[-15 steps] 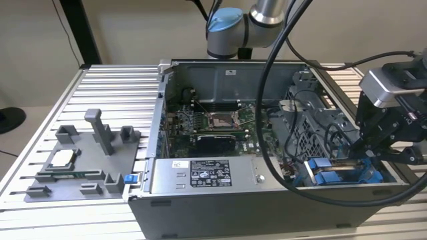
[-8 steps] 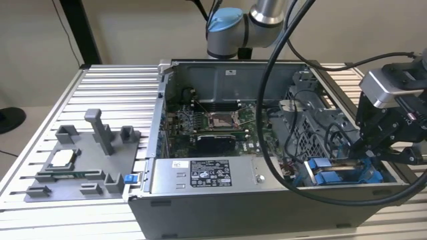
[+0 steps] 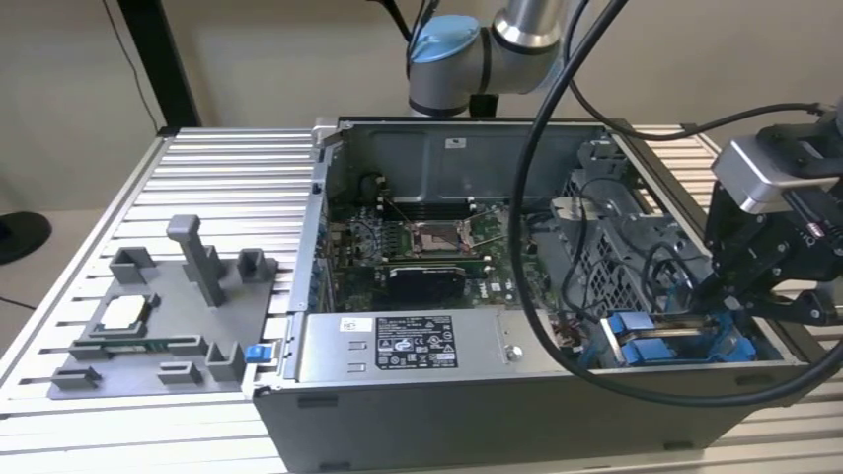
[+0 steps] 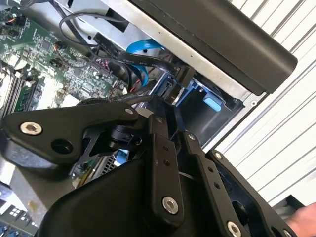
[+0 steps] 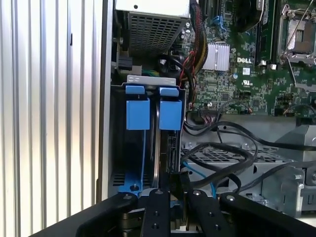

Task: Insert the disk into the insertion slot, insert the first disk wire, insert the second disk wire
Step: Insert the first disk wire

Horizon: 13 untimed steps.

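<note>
While the disk [image 5: 133,186] sits in the insertion slot [image 5: 116,143], the gripper [image 5: 176,184] pinches what looks like a black wire plug [image 4: 172,93].
The slot fills the open computer case's [image 3: 500,415] near corner on the exterior view's right, just beside the silver power-supply box [image 3: 395,346], its two blue tabs [image 5: 137,113] side by side. The plug is just beside the slot's rim, with the green motherboard [image 5: 247,74] beyond.

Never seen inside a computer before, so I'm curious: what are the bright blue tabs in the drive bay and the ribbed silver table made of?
The bright blue tabs look like moulded plastic: even colour, dull sheen, softly rounded corners. The ribbed silver table looks like metal, probably aluminium: pale grey, straight parallel grooves, long streaks of reflected light.
</note>
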Available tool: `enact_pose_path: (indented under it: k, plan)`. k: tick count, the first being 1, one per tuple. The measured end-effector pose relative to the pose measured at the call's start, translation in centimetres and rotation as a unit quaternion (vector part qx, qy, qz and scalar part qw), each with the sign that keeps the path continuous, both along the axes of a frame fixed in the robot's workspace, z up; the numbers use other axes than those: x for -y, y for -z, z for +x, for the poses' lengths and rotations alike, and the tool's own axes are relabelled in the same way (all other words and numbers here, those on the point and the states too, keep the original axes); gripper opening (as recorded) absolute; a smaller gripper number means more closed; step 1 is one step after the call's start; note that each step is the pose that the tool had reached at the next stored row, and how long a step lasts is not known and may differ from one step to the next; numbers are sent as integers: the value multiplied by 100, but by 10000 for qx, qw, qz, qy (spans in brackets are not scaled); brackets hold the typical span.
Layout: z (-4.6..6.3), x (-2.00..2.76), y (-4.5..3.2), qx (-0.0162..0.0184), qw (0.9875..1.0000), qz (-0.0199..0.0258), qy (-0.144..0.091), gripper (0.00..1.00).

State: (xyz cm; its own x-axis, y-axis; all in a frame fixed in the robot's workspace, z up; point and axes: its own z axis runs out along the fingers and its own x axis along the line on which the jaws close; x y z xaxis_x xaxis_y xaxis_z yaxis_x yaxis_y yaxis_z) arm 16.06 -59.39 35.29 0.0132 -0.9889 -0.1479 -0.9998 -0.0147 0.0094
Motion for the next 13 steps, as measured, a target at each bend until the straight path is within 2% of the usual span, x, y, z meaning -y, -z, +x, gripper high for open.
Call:
enact_pose_path:
  k: [7, 13]
  plan:
    - [27, -4, 2, 0, 10000, 0, 1, 0]
    - [29, -45, 38, 0, 10000, 1, 80, 0]
